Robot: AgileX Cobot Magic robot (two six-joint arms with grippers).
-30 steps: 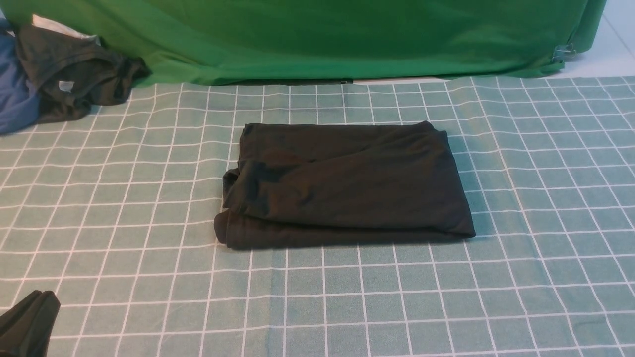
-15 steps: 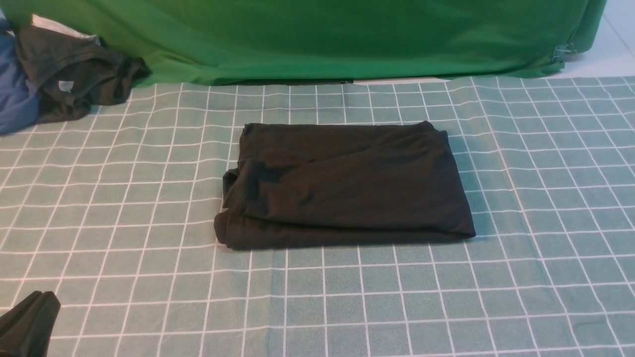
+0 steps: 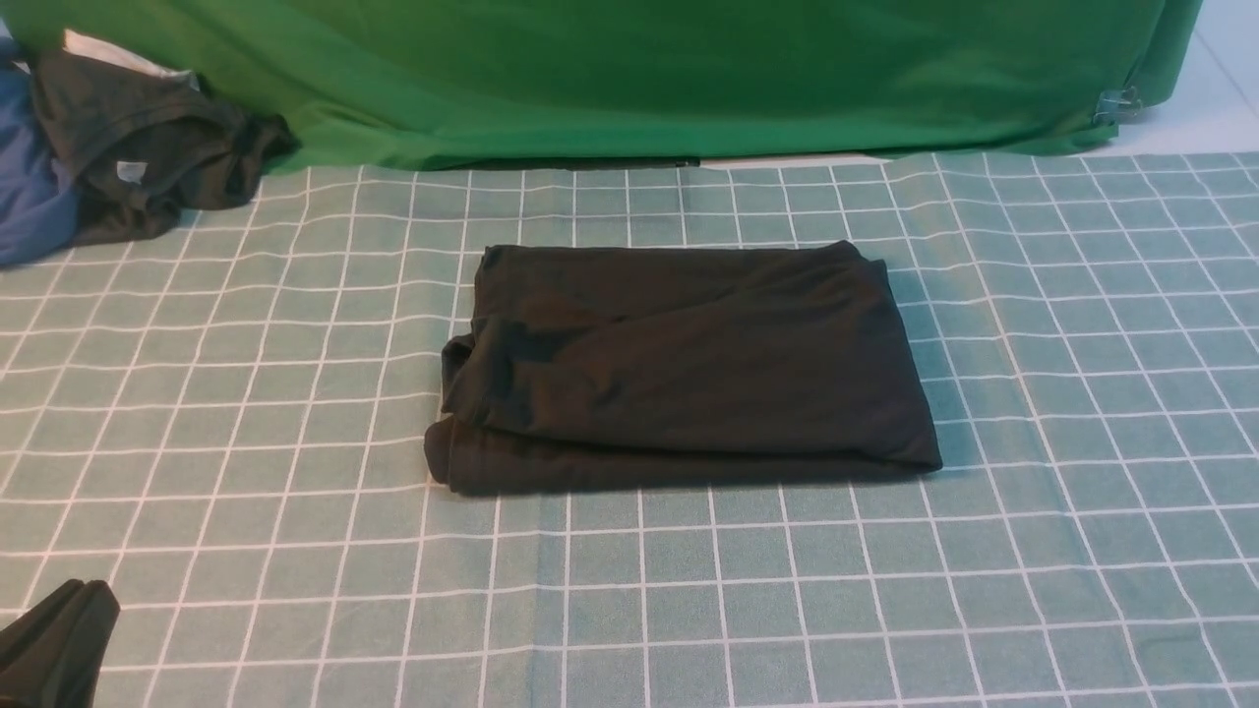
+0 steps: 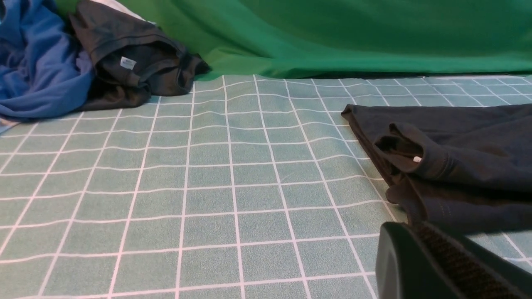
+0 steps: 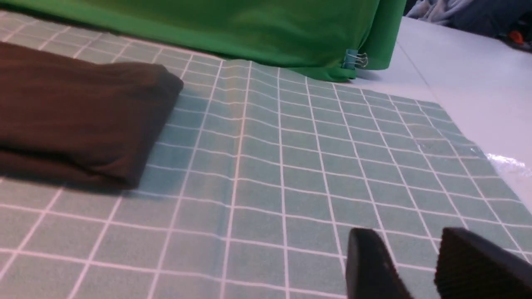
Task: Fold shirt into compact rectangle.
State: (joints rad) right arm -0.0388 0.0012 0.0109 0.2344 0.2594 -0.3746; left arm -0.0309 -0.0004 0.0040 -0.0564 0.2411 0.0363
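Lying folded into a rough rectangle, the shirt point(image 3: 679, 369) sits in the middle of the counter point(image 3: 246, 413), on its green checked cloth. Its layers bunch a little at the left edge, where a small white tag point(image 4: 417, 159) peeks out. The left fingers point(image 4: 436, 265) are pressed together well off to the shirt's left, holding nothing. The right fingers point(image 5: 405, 270) stand slightly apart and empty, off to the shirt's right. A dark grey garment point(image 3: 148, 147) and blue cloth point(image 3: 29, 197) lie bunched at the far left.
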